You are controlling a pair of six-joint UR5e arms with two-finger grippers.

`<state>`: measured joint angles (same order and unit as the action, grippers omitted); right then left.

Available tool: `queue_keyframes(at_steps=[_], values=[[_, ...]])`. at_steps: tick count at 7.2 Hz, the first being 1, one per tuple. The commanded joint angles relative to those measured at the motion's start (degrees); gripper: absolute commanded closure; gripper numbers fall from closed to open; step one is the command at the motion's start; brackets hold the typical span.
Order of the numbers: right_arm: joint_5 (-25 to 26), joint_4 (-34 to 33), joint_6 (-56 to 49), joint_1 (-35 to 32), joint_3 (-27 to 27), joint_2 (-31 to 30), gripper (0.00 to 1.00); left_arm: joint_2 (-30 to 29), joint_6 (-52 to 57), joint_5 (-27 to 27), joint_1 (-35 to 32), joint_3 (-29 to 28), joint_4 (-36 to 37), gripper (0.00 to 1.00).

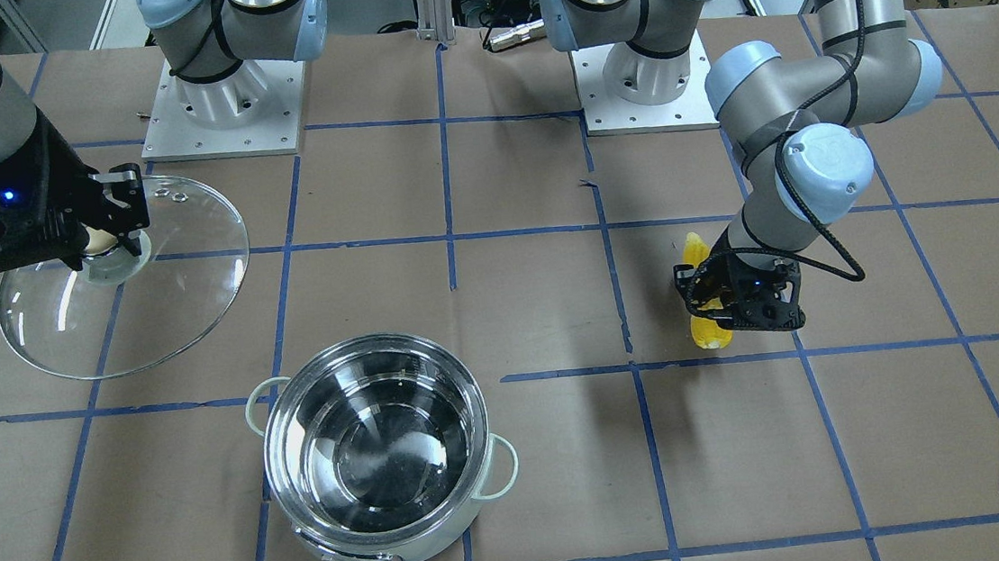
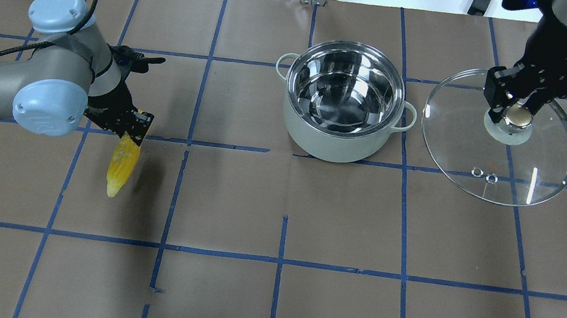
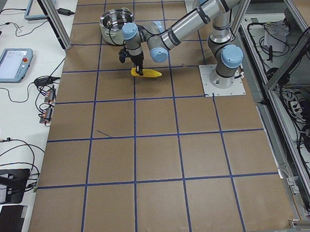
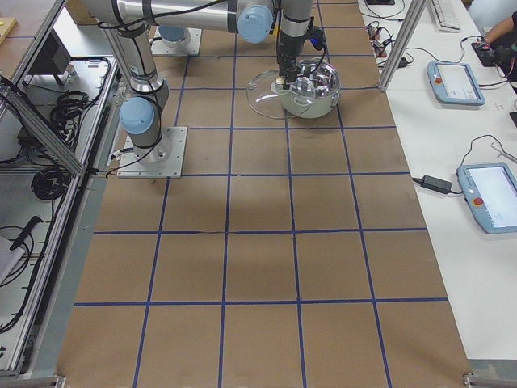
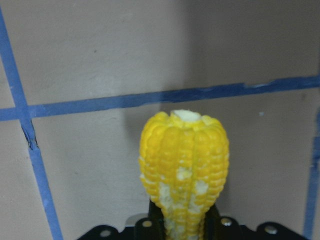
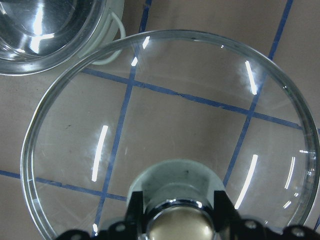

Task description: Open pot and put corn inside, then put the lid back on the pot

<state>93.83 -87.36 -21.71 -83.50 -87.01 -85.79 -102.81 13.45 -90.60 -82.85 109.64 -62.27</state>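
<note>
The pot [image 2: 344,100] stands open and empty at mid-table; it also shows in the front view [image 1: 378,445]. My left gripper [image 2: 130,128] is shut on the thick end of the yellow corn [image 2: 121,167], well to the pot's left. In the left wrist view the corn [image 5: 185,160] sticks out between the fingers over the brown table. My right gripper [image 2: 515,111] is shut on the knob of the glass lid [image 2: 515,167], held tilted just right of the pot. The right wrist view shows the lid [image 6: 165,100] under the gripper and the pot's rim [image 6: 60,55] at the top left.
The table is brown paper with a blue tape grid [image 2: 278,263]. The two arm bases [image 1: 222,106] stand at the robot's edge. Cables and a small metal part [image 1: 514,35] lie behind the bases. Tablets [image 4: 456,81] rest on a side bench.
</note>
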Motion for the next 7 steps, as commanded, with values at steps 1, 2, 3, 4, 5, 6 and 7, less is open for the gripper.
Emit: queue_keyframes(at_steps=[1,2,3,4,5,6,7], values=[[-0.06,-0.09,0.00,0.00,0.00,0.10,0.66,-0.71,-8.74,0.77,-8.26,-14.10,-11.92,0.77],[-0.06,-0.09,0.00,0.00,-0.09,0.10,0.66,-4.82,-12.18,2.95,-11.43,-22.63,-16.09,0.77],[-0.06,-0.09,0.26,-0.17,-0.09,0.01,0.65,-9.73,-16.65,4.10,-15.11,-31.59,-19.27,0.77],[-0.06,-0.96,0.35,-0.17,-1.05,0.01,0.65,-15.09,-20.18,4.20,-19.15,-40.20,-21.47,0.77],[0.03,-1.84,0.27,-0.17,-2.10,-0.16,0.65,-20.19,-25.09,4.20,-22.32,-48.99,-24.37,0.76],[0.03,-2.19,0.18,-0.17,-2.28,-0.16,0.65,-25.20,-28.44,4.29,-25.40,-56.74,-25.87,0.76],[0.03,-2.28,0.27,-0.17,-2.29,-0.08,0.65,-29.51,-30.82,4.29,-27.26,-62.56,-26.06,0.76]])
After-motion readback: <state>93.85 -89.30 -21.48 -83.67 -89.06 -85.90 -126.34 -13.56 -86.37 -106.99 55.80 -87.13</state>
